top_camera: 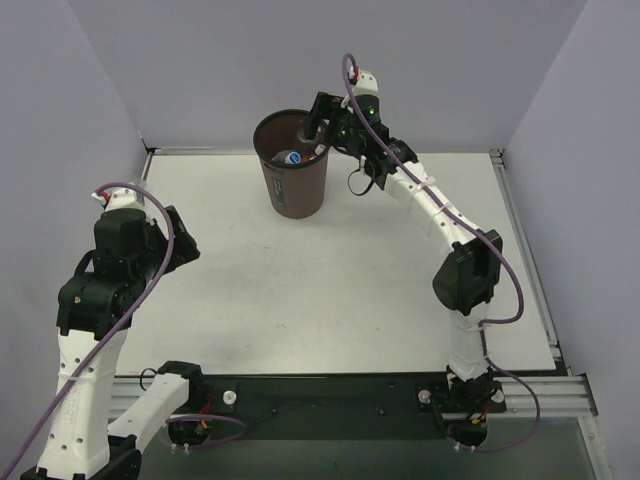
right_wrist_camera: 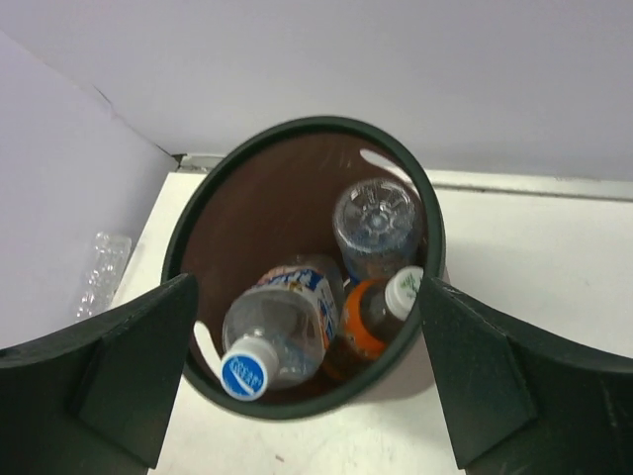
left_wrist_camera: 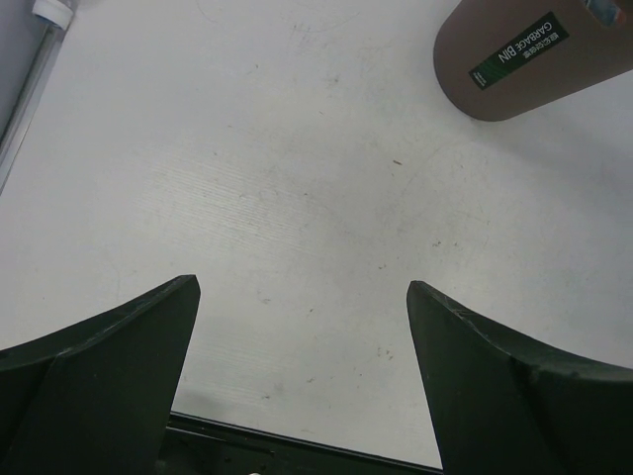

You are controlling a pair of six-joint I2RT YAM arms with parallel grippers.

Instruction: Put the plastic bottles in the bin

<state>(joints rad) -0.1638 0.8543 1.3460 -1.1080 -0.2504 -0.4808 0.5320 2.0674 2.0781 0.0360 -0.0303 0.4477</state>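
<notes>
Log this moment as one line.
bin: holds orange bottle, blue-capped bottle, clear bottle | right gripper: open above bin | left gripper: open over table | task: not done yet

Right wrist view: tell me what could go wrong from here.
1. The right arm's jaws stand open just above the dark brown round bin with a black rim; pulling away low could catch that rim and tip the bin.
2. The clear plastic bottle with the blue cap leans with its cap up near the rim, beside the orange-tinted plastic bottle; a jolt might toss it out.
</notes>
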